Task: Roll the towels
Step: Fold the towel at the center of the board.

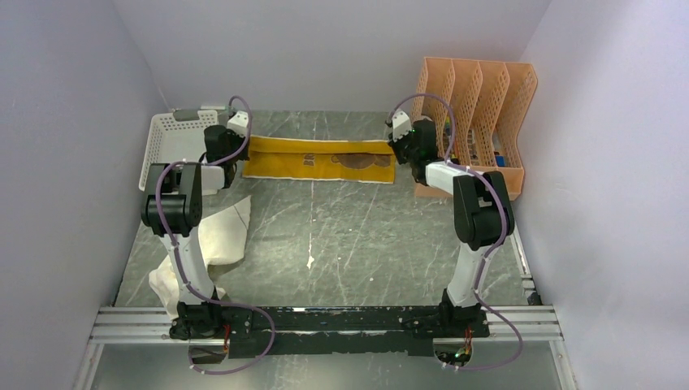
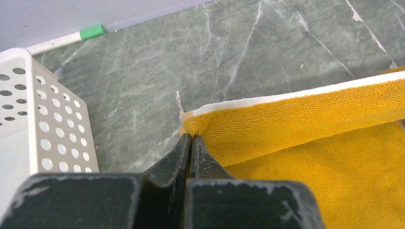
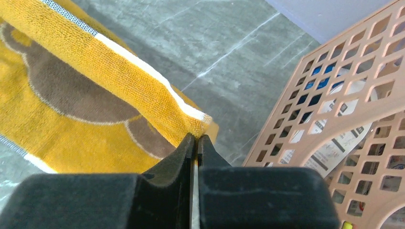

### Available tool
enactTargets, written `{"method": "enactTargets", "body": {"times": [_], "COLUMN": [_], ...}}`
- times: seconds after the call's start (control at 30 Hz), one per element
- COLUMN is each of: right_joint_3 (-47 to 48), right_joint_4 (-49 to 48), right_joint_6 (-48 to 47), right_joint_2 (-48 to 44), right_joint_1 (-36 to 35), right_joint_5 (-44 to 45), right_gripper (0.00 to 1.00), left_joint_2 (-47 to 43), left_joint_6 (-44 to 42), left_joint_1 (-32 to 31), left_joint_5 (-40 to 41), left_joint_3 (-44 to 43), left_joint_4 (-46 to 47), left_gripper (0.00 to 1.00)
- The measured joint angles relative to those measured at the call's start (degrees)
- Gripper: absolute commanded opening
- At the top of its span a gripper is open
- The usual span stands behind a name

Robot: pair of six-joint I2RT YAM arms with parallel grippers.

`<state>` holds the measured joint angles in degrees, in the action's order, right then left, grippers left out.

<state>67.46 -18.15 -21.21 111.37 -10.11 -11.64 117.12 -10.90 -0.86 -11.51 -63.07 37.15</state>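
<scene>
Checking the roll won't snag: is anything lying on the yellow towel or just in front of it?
Nothing visible does. The left hand and right hand pinch the yellow towel at its corners; the white towel lies off to the near left, apart from it.

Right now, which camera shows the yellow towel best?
The top external view: it shows the yellow towel end to end. The left wrist view shows one corner pinched in the left claw; the right wrist view, the opposite corner in the right claw.
</scene>
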Motion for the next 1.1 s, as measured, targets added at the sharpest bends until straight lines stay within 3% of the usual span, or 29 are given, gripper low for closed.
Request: {"method": "enactTargets", "body": {"times": [0.93,1.0,1.07,1.1], "right_joint_3": [-5.2,-5.8,-6.0,-6.0], "right_joint_4": [8.3,8.4,8.7,8.9], "right_joint_6": [-2.5,-2.4,-2.4,-2.4], "right_joint_2": [-3.3,-3.9,-4.2,-4.2], "right_joint_1": [-0.8,-0.9,-0.9,-1.0], "right_joint_5": [-2.3,-2.5,-2.6,-2.6], "right_gripper": [0.03,0.05,0.15,0.20], "left_joint_2": [-4.5,-4.7,-4.7,-4.7], "left_joint_6": [-2.9,-2.9,-2.9,-2.8], "left_joint_1": [0.2,0.3,0.3,0.4], "left_joint_5": [-0.7,-0.9,-1.4,-1.7], "left_joint_3": [5.5,5.5,5.5,5.5], "left_joint_4": [-0.2,-0.2,-0.5,-0.8], "left_gripper": [0.07,0.07,0.08,0.16]}}
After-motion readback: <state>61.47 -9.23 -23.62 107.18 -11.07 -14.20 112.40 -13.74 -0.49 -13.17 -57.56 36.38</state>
